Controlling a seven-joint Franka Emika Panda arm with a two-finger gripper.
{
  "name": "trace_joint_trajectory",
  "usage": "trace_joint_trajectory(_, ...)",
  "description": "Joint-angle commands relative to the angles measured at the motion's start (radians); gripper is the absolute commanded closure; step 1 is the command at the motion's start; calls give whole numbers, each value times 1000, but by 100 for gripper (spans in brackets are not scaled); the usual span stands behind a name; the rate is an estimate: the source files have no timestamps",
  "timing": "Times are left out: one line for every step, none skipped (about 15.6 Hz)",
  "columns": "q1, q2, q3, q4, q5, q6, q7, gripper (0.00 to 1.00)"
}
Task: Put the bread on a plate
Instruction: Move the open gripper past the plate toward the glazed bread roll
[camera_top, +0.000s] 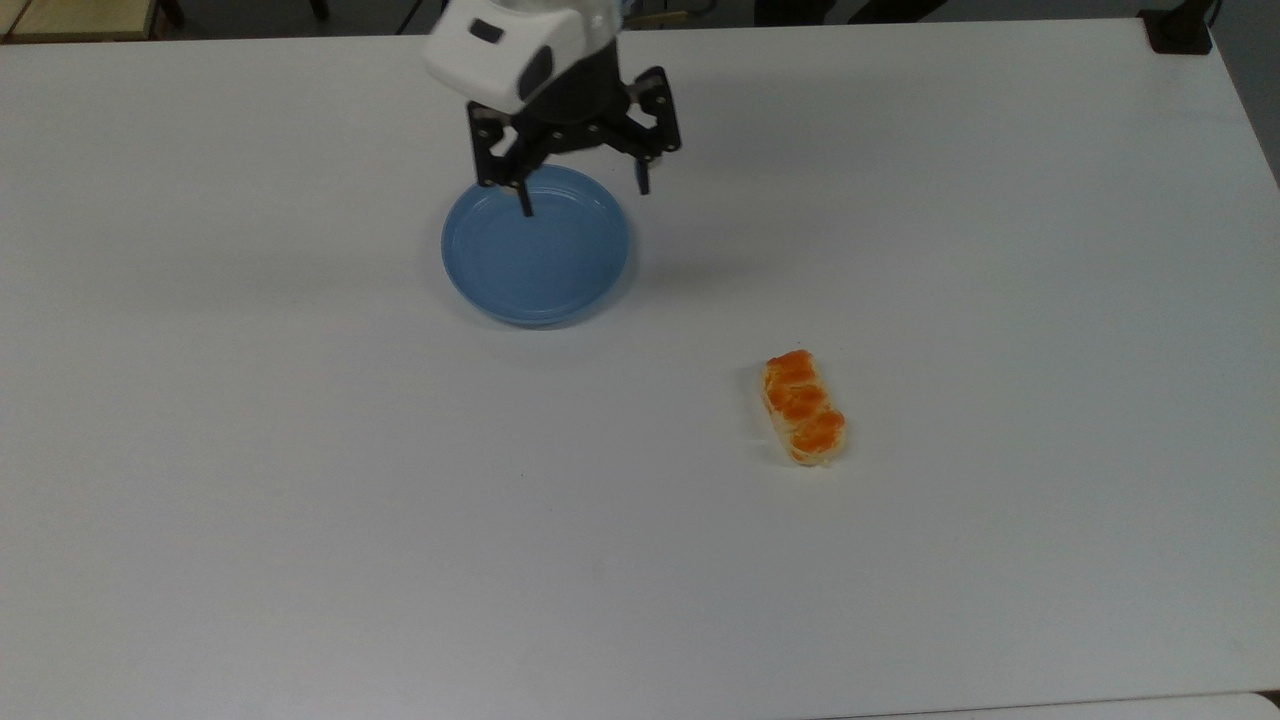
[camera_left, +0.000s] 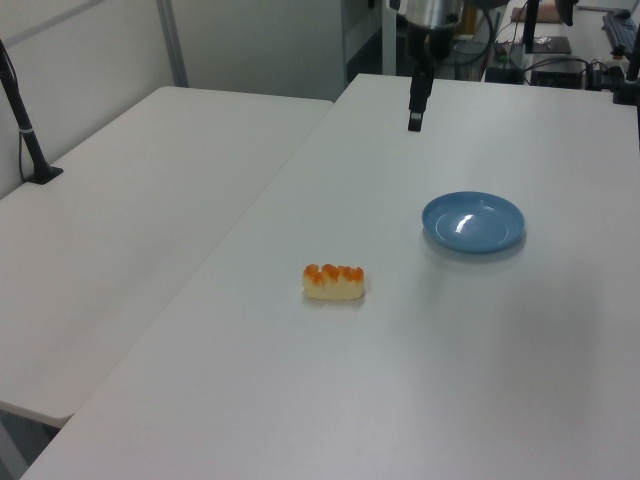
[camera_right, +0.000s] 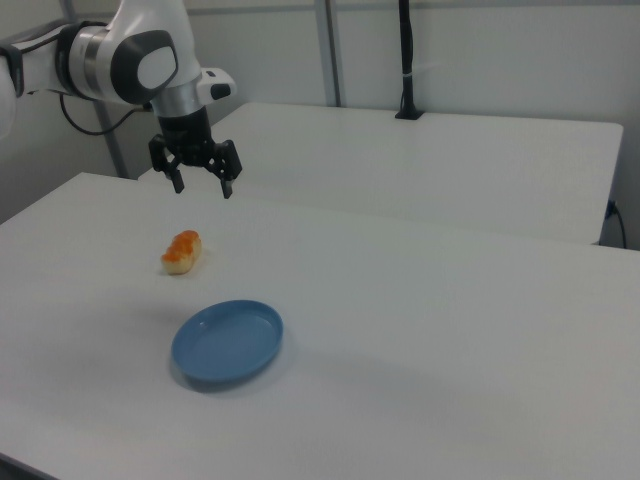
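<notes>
Gripper (camera_top: 583, 200) up in air, fingers spread wide, nothing held; in top view it overlaps plate (camera_top: 536, 262) at plate's 12 o'clock rim. Bread (camera_top: 803, 407) flat on white table (camera_top: 300, 500), well apart from plate, at plate's approx 4 o'clock in top view. Plate holds nothing.
</notes>
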Motion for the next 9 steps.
trace_joint_trajectory(75,51,-11,-5,31,49,-5,0)
trace_joint_trajectory(92,70,-12,-5,31,62,-4,0)
trace_joint_trajectory(105,88,-14,-5,29,75,-4,0)
trace_joint_trajectory(118,102,-17,-5,29,82,-2,0)
trace_joint_trajectory(129,120,-18,-3,38,90,-2,0)
trace_joint_trajectory(145,143,-21,12,46,101,-2,0)
trace_joint_trajectory(159,166,-23,23,48,115,5,0)
trace_joint_trajectory(170,188,-23,27,45,130,27,0)
trace_joint_trajectory(181,205,-23,35,43,151,45,0)
